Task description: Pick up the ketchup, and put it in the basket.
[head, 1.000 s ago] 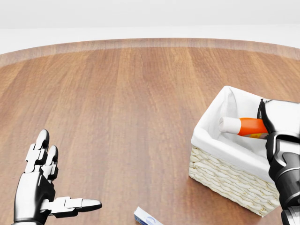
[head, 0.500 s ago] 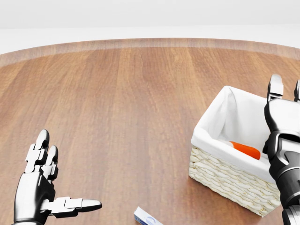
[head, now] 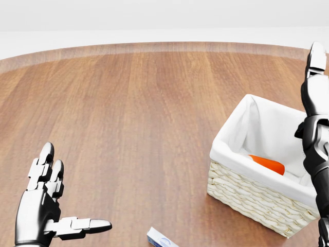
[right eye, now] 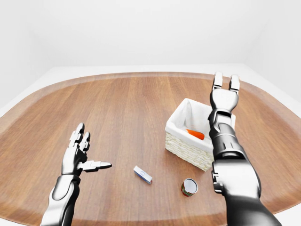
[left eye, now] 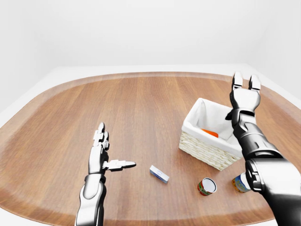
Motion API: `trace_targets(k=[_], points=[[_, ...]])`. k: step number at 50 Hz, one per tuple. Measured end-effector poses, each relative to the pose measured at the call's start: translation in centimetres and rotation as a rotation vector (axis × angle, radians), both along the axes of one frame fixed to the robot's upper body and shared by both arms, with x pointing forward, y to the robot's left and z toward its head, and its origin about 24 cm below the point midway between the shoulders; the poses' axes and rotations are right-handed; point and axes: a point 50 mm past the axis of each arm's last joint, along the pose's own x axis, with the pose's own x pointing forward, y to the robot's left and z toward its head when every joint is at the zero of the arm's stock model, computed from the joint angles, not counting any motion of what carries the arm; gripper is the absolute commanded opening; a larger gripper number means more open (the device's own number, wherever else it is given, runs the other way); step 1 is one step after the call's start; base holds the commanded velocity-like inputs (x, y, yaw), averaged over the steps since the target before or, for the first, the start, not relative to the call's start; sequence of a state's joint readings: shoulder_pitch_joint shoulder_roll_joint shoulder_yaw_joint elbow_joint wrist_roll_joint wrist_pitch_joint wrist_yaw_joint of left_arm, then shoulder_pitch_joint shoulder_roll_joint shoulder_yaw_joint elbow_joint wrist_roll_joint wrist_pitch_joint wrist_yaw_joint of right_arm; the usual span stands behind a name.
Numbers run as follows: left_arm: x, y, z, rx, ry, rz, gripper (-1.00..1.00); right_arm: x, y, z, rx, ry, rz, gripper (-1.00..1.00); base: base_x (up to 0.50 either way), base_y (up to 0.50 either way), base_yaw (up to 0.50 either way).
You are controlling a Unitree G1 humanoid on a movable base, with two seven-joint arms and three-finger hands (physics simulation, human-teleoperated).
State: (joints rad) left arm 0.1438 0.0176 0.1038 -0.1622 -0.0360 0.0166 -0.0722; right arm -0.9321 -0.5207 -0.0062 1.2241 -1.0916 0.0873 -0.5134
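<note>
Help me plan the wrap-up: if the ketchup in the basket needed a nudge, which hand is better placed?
The right hand, probably. It is raised with open fingers beside the basket, where the ketchup lies. The left hand is open far across the table, by the small box.

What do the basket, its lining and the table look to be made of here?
Basket: pale woven wicker, going by its braided, ribbed walls. Lining: white cloth, seemingly, matte and folded softly over the rim. Table: wood or wood veneer, with reddish-brown plank grain and a smooth satin finish; as a render, it may be only a texture.
</note>
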Motion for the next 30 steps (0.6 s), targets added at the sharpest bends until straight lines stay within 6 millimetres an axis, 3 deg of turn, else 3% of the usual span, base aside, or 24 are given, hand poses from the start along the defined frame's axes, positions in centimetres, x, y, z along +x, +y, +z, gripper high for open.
trace_targets(k=[7, 13, 20, 30], points=[[0.0, 0.0, 0.0, 0.000, 0.000, 0.000, 1.00, 0.3, 0.7, 3.2, -0.008, -0.081, 0.062, 1.00, 0.00, 0.00, 0.00], [-0.1, 0.0, 0.0, 0.000, 0.000, -0.001, 1.00, -0.6, 2.0, 6.8, -0.027, -0.146, 0.144, 1.00, 0.00, 0.00, 0.00], [-0.1, 0.0, 0.0, 0.001, 0.001, -0.001, 1.00, -3.3, 4.1, 10.9, -0.082, -0.198, 0.223, 1.00, 0.00, 0.00, 0.00], [-0.1, 0.0, 0.1, 0.000, 0.000, -0.001, 1.00, -8.3, 6.7, 15.2, -0.163, -0.268, 0.274, 1.00, 0.00, 0.00, 0.00]])
